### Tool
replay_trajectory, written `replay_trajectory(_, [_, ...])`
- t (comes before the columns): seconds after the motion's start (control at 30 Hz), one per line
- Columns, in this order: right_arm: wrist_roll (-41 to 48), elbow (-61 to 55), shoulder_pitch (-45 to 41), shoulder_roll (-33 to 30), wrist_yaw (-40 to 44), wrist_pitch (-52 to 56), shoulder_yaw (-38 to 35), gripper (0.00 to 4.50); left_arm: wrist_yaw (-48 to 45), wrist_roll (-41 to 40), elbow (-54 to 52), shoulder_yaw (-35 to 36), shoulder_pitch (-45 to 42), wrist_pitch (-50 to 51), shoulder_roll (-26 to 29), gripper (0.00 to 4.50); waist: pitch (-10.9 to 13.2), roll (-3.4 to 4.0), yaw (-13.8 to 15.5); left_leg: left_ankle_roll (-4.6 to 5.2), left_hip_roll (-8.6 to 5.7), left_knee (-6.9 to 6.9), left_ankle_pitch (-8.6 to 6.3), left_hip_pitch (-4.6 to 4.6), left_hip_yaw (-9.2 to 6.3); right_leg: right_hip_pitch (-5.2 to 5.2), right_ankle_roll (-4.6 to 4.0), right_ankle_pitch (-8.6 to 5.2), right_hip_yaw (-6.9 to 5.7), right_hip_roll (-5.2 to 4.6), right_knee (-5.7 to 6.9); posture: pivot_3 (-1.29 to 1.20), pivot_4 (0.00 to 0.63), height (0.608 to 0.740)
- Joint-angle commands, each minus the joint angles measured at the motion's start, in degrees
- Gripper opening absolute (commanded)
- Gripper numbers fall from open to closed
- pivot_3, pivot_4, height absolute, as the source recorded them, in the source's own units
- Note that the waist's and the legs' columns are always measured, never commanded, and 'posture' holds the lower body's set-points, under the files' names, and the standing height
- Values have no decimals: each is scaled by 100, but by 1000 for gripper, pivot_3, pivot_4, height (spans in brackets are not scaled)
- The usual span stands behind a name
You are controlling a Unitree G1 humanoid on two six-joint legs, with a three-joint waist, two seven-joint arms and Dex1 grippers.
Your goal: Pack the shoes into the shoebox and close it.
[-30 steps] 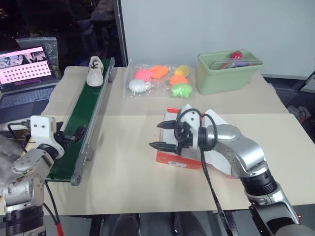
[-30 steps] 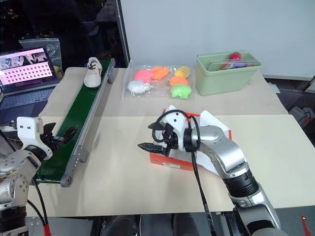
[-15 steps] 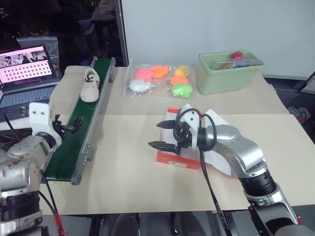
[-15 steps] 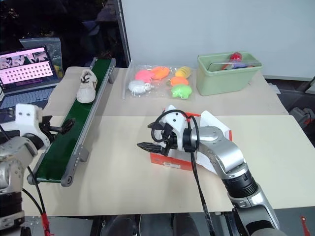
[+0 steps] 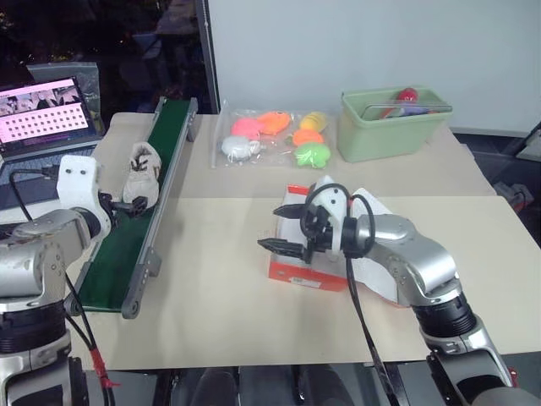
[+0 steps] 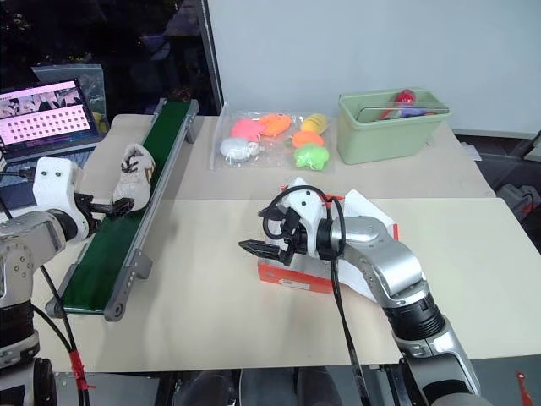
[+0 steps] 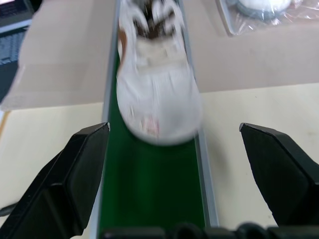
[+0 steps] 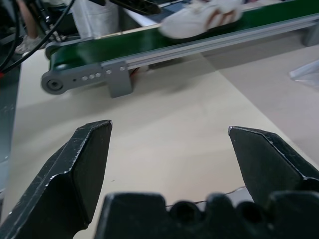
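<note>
A white sneaker [image 7: 158,97] lies on the green conveyor belt [image 5: 127,245] at the left, toe toward the left gripper [image 7: 174,164], whose jaws are spread. It looks light and soft; gripping across its midfoot seems best. The right gripper [image 5: 283,227], also spread, hovers over the red shoebox [image 5: 308,277].

Off-white lace-up sneaker [image 7: 157,97] upright on the green belt; red-orange cardboard shoebox [image 5: 297,272] sits mid-worktop, largely hidden by arm.
</note>
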Motion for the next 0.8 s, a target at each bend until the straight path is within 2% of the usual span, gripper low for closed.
replay_trajectory(0.03, [98, -244, -4, -5, -37, 26, -182, 4395, 41, 100, -208, -22, -8, 54, 28, 4500, 1, -1, -8, 0, 0, 0, 0, 0, 0, -2, 0, 0, 0, 1, 1, 0, 150, 729])
replay_trajectory(0.23, [118, -244, -6, -21, -67, 42, -211, 4395, 61, 240, 52, -225, 412, 101, -104, 4500, 1, -1, -12, 0, 0, 0, 0, 2, 1, -1, -1, 0, 1, 0, 4, 0, 150, 729])
replay_trajectory(0.33, [123, -268, -4, -28, -90, 69, -241, 4500, 54, 261, 8, -264, 532, 150, -198, 3821, 1, -1, 0, 0, 0, 0, 0, 1, 2, -2, -1, 0, 1, -1, 3, 0, 150, 729])
replay_trajectory(0.53, [127, -282, 6, -34, -119, 90, -306, 4500, 27, 283, 8, -256, 419, 139, -272, 1746, 0, 0, 37, -2, -3, 0, 2, 28, 2, 18, -3, 0, 2, -3, 12, 0, 150, 729])
replay_trajectory(0.67, [117, -271, 2, -36, -146, 85, -330, 4500, 9, 293, 19, -252, 389, 142, -281, 615, 0, 1, 31, -3, 0, 0, 3, 38, 2, 22, -5, 0, 2, 2, 18, 0, 150, 729])
replay_trajectory(0.8, [118, -275, 4, -37, -177, 97, -359, 4500, 15, 317, 40, -272, 360, 135, -299, 615, 0, 1, 36, -3, -1, 0, 3, 37, 3, 21, -5, 0, 3, 1, 17, 0, 150, 729])
